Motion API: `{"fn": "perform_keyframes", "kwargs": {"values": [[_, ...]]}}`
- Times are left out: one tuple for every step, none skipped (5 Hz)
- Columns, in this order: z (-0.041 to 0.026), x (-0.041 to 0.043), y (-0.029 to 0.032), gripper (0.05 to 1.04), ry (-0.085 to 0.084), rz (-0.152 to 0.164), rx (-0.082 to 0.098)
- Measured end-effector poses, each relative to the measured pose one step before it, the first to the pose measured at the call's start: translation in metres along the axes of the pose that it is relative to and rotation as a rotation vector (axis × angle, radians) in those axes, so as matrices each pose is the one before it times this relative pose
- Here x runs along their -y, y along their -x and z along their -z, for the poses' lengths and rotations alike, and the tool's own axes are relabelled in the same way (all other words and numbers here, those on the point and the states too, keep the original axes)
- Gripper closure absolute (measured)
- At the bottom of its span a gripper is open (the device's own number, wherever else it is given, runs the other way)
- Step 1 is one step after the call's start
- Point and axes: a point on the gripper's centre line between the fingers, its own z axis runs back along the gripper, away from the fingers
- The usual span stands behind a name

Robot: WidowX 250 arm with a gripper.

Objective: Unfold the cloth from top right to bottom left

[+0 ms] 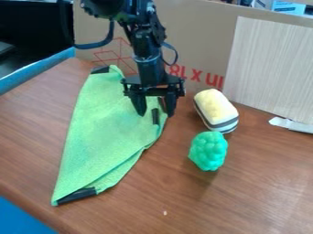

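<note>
Just beneath the parted jaws, the green cloth (104,123), its upper right edge between them.

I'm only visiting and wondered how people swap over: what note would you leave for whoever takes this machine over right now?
Tool: the tool is open, over the right edge of the cloth, one finger each side of a black patch.
Cloth: the green cloth lies on the left of the table, layers showing along its lower right edge.
Done: no finished unfolding; it looks folded.
Left: probably grip the upper right part and draw it towards bottom left.
Nearby: a yellow striped object and a bumpy green one, right of the cloth.
</note>
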Motion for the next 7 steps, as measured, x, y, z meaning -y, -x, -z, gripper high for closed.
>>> {"fn": "perform_keyframes", "kwargs": {"values": [[0.0097,-0.00422,0.00526,0.399,-0.0183,0.0081,-0.0037],[0.00175,-0.00032,0.00136,0.698,-0.002,0.0028,0.0048],[0.00258,0.00042,0.0035,0.915,0.0,0.0087,-0.0064],[-0.00015,0.0045,0.00287,1.014,0.0319,0.0149,-0.0185],[-0.00304,-0.00274,0.00525,1.029,0.072,0.0162,-0.0512],[-0.02103,-0.00809,-0.00511,1.029,0.1172,0.0337,0.0341],[-0.0166,-0.01261,0.00419,1.029,0.1137,-0.008,-0.0125]]}}
